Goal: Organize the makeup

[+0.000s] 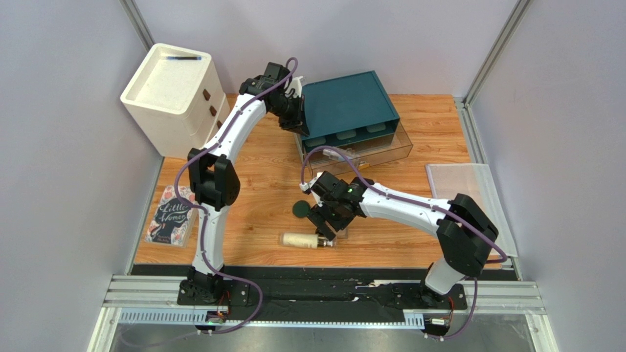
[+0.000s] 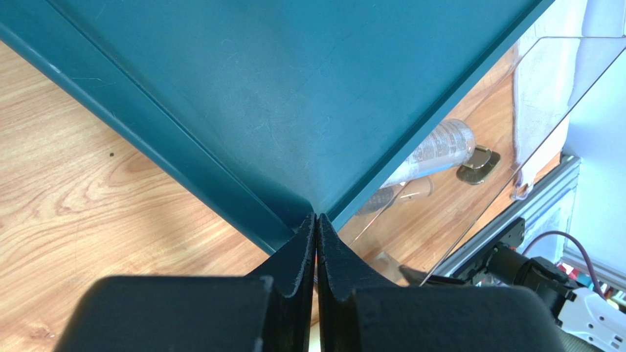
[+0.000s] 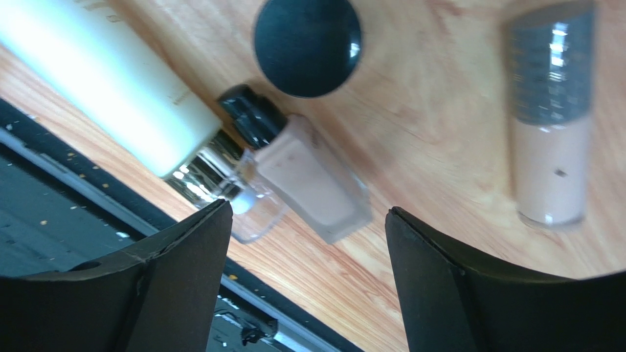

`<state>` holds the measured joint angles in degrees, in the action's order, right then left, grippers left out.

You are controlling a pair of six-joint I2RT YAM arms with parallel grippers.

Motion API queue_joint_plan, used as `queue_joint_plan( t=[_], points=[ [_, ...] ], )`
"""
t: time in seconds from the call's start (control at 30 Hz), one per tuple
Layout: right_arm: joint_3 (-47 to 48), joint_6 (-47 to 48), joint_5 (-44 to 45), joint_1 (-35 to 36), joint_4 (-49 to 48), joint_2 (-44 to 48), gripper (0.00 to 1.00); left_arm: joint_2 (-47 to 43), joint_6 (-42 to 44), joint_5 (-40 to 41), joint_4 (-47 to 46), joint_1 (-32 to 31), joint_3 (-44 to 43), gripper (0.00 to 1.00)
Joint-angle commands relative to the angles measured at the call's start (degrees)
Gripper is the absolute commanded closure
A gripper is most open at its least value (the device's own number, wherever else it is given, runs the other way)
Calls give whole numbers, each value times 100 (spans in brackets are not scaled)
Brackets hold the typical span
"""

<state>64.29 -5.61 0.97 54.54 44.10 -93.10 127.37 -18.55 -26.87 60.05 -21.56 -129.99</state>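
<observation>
Well, my right gripper (image 3: 308, 220) is wide apart over a small foundation bottle (image 3: 316, 183) lying on the table (image 3: 441, 95), right beside the cream bottle (image 3: 103, 81). The round green compact (image 3: 307, 45) lies near them. My left gripper (image 2: 316, 220) is pressed together at the teal box (image 2: 294, 88) corner.

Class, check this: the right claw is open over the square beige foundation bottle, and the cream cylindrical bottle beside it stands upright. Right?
No. The cream cylindrical bottle lies on its side, as the top external view shows. The right claw is open over the square beige foundation bottle.
</observation>
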Motion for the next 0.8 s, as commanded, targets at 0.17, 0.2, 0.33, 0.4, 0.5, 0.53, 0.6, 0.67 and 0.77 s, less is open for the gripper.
queue_joint_plan(
  t=[0.17, 0.2, 0.33, 0.4, 0.5, 0.53, 0.6, 0.67, 0.77],
  points=[
    [-504, 112, 685, -32, 12, 644, 21, -19, 264, 112, 437, -15, 229, 94],
    [-558, 130, 685, -23, -6, 670, 21, -28, 264, 103, 437, -15, 229, 94],
    [-830, 261, 650, -23, -330, 627, 21, -19, 264, 68, 411, -15, 264, 94],
    [-953, 314, 641, -40, -480, 591, 21, -19, 273, 68, 420, -15, 290, 94],
    [-989, 411, 676, -23, -770, 442, 21, -28, 281, 68, 411, -15, 325, 94],
    [-954, 420, 676, -31, -814, 346, 21, -28, 273, 68, 420, -15, 334, 94],
    [-866, 455, 606, -31, -885, 275, 21, -28, 273, 59, 420, -15, 334, 94],
    [-787, 490, 606, -32, -973, 213, 21, -37, 264, 59, 428, -15, 334, 94],
    [-664, 534, 536, -40, -1061, 65, 21, -37, 273, 68, 428, -15, 334, 94]
  ],
)
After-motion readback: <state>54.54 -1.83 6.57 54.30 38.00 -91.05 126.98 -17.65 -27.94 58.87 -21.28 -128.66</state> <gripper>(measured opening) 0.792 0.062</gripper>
